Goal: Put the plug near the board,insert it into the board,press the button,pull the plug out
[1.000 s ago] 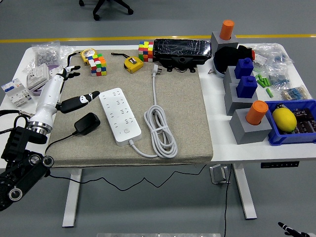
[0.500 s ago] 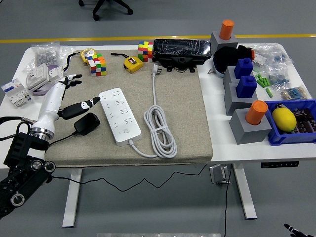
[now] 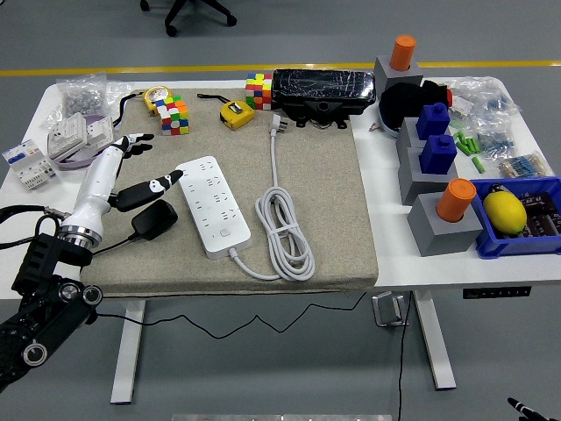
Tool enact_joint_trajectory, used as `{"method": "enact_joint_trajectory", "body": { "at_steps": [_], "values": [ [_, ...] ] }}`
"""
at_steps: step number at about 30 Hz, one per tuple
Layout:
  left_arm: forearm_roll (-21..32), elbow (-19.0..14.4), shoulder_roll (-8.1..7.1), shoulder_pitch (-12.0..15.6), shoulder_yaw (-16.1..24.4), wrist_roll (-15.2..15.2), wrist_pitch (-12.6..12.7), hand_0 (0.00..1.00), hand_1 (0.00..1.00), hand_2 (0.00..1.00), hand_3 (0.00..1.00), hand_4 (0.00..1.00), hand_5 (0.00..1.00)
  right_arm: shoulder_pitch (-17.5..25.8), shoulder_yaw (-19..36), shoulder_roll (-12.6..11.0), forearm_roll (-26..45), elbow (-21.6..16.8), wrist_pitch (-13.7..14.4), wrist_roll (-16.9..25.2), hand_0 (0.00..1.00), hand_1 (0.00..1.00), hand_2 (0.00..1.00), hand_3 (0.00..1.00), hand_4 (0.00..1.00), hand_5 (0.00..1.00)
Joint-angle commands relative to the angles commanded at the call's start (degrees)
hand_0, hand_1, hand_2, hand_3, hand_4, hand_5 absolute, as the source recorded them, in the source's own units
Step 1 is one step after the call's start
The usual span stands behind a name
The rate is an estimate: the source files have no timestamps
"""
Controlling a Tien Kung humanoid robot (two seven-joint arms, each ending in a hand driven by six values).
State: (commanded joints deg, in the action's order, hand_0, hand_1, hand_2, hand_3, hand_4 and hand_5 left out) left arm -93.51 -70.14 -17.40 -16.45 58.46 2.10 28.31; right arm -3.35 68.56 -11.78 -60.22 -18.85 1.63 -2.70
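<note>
From the head view I see my left hand (image 3: 131, 175) over the left side of the grey mat (image 3: 333, 193) on the white counter (image 3: 386, 263), its fingers (image 3: 138, 140) spread and holding nothing. The black plug (image 3: 154, 219) lies on the mat just below the thumb, close beside the white board (image 3: 213, 205), not inserted. My right hand is out of sight but for a fingertip at the bottom right corner.

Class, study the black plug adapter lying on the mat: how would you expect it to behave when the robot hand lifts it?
The black plug adapter looks compact and rigid, so it probably won't flex. Its thin black cable trails off the mat, so it will likely drag and tug. It lies flat, so it seems unlikely to roll.
</note>
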Motion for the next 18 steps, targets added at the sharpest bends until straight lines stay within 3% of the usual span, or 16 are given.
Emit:
{"method": "enact_joint_trajectory", "body": {
  "at_steps": [18],
  "values": [
    [-0.42, -0.16, 0.11, -0.03, 0.18, -0.54, -0.56, 0.752, 0.747, 0.738, 0.780, 0.928, 0.524, -0.54, -0.33, -0.28, 0.66, 0.50, -0.05, 0.04, 0.650, 0.647, 0.640, 0.563, 0.986, 0.552]
  ]
}}
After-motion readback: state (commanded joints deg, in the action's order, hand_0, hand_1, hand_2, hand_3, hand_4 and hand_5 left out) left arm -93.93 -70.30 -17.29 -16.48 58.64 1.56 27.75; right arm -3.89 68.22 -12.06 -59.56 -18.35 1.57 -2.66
